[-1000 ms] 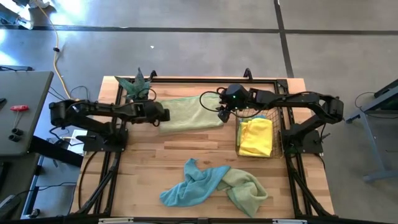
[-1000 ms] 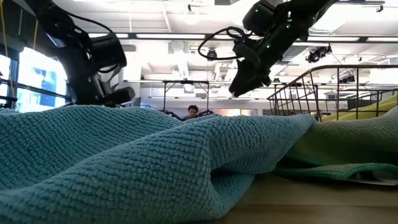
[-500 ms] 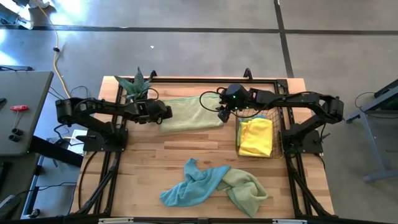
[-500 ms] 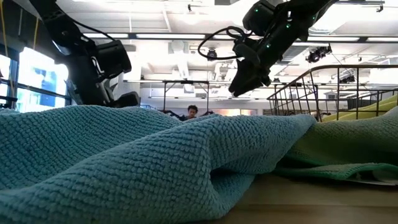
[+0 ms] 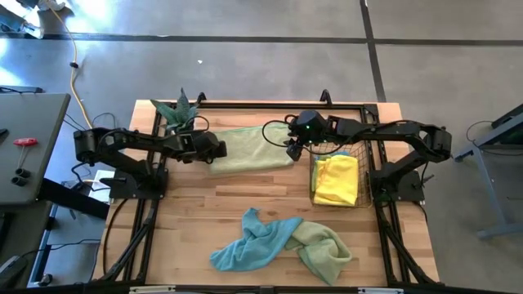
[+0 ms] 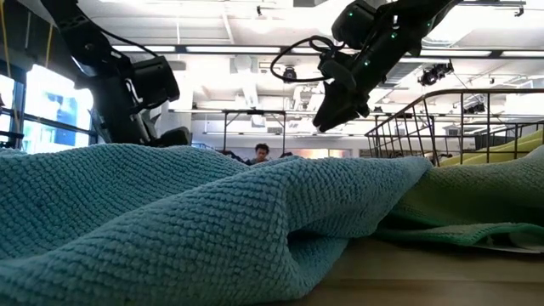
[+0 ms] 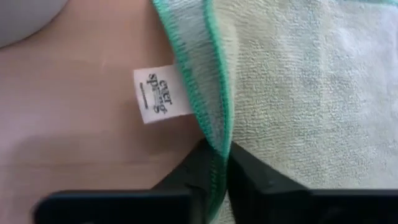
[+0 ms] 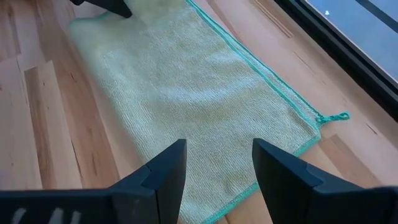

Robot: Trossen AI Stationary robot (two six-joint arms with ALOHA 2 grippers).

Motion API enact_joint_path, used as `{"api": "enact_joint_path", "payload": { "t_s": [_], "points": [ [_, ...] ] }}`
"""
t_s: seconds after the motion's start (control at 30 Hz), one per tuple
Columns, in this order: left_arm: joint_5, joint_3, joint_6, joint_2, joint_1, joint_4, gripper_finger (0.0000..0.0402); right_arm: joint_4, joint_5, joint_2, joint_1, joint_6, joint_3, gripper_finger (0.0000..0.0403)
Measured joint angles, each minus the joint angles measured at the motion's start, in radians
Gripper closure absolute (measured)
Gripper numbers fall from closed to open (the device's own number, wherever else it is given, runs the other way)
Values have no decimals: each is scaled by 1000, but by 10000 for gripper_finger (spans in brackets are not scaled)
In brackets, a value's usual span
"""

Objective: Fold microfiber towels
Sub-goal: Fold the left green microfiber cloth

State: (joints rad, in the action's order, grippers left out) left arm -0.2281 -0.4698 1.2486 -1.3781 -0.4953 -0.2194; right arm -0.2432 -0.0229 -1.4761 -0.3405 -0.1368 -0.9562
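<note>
Pale green microfiber towel (image 5: 249,148) lies folded on the light wooden slatted table (image 5: 196,214); the left gripper (image 7: 222,163) pinches its green-stitched edge. The right gripper (image 8: 215,167) hovers open above, empty; bare grey concrete floor (image 5: 245,65) surrounds the table.

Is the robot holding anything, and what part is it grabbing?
The left end effector pinches the green-stitched edge of the pale green towel. The right end effector is open above it, holding nothing.

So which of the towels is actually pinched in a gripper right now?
The pale green towel spread flat at the table's back; the left gripper is shut on its edge. The others lie ungripped.
</note>
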Motion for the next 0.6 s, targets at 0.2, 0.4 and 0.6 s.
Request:
{"api": "enact_joint_path", "payload": {
  "t_s": [0.2,0.4,0.6],
  "points": [
    [82,-2,-39,18,8,54,387,-12,0,0,0,6,0,226],
    [140,-59,-91,66,85,12,397,-56,0,0,0,5,0,226],
    [142,-123,-48,113,218,-219,399,-94,0,0,0,3,0,226]
  ]
}}
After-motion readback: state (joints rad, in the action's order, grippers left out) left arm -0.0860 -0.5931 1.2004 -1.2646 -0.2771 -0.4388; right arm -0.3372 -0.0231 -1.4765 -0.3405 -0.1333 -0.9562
